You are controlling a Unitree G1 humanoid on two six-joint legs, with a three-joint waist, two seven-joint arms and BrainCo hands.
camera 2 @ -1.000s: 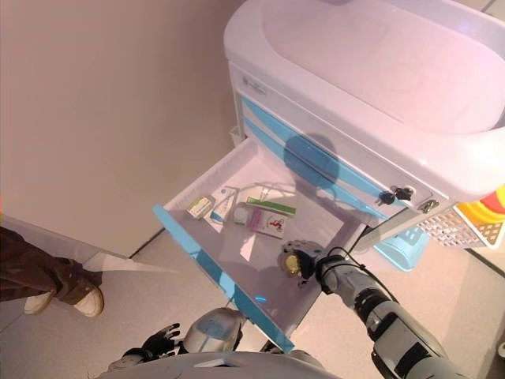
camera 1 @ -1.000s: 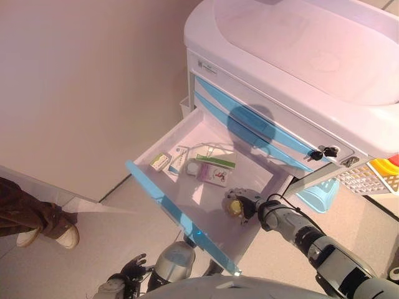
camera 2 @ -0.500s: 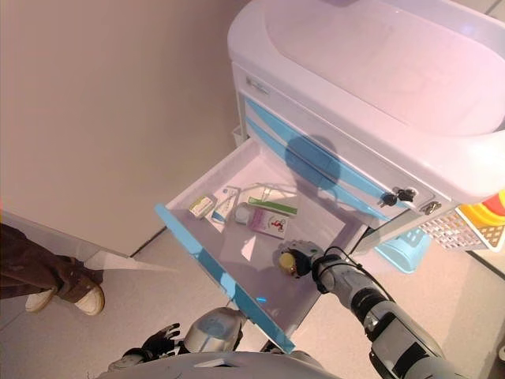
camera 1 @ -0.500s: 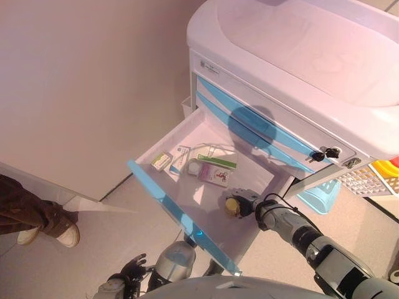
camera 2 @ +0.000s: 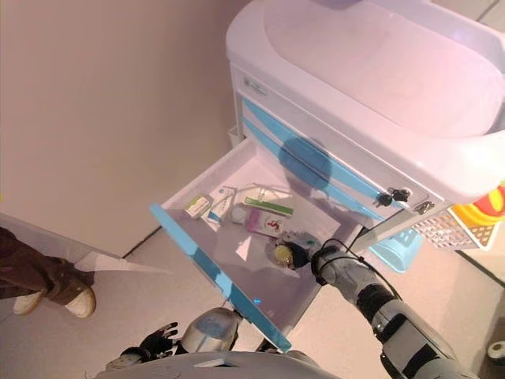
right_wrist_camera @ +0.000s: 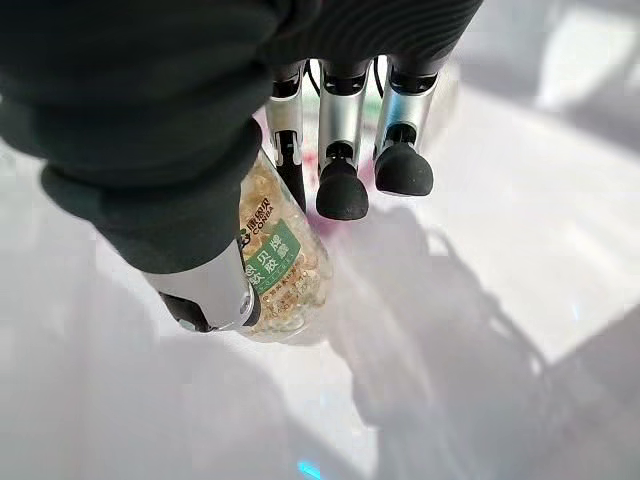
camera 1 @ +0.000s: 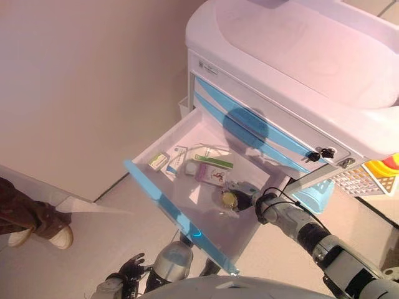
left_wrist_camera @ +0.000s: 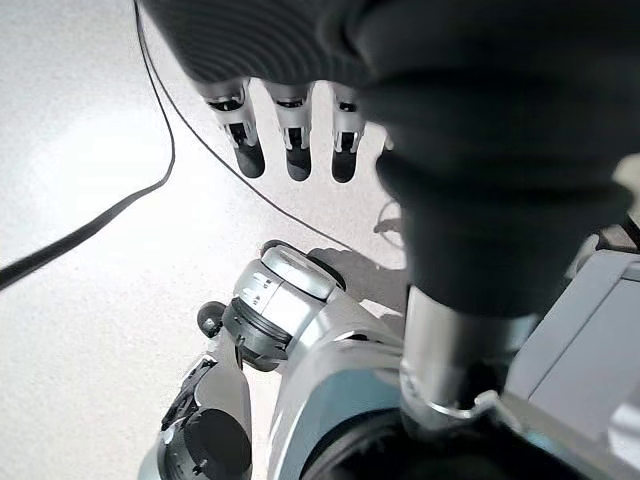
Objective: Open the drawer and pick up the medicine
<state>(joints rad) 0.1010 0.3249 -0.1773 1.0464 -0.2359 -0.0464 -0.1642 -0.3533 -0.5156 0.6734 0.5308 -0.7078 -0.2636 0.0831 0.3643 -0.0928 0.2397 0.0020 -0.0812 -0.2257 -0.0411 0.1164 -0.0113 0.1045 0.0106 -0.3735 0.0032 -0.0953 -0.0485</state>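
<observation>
The white cart's bottom drawer (camera 1: 163,207), with a blue front, stands pulled open. My right hand (camera 1: 247,192) is inside it at its right side, thumb and fingers (right_wrist_camera: 343,190) pinching a clear medicine bottle (camera 1: 228,200) of yellowish capsules with a green label, which also shows in the right wrist view (right_wrist_camera: 280,270). Further left in the drawer lie a pink box (camera 1: 211,175), a green box (camera 1: 214,162), a small green-and-white box (camera 1: 159,161) and a white round lid (camera 1: 191,167). My left hand (camera 1: 128,269) hangs low by the floor, fingers (left_wrist_camera: 290,150) straight and empty.
The white cart (camera 1: 299,56) has two shut blue-trimmed drawers above and keys (camera 1: 318,154) in a lock. A light-blue bin (camera 1: 312,198) and a white basket (camera 1: 361,179) sit at the right. A person's shoe (camera 1: 55,235) is on the floor at the left.
My right hand with the bottle has risen a little. The camera has shifted slightly. The left hand has not moved.
</observation>
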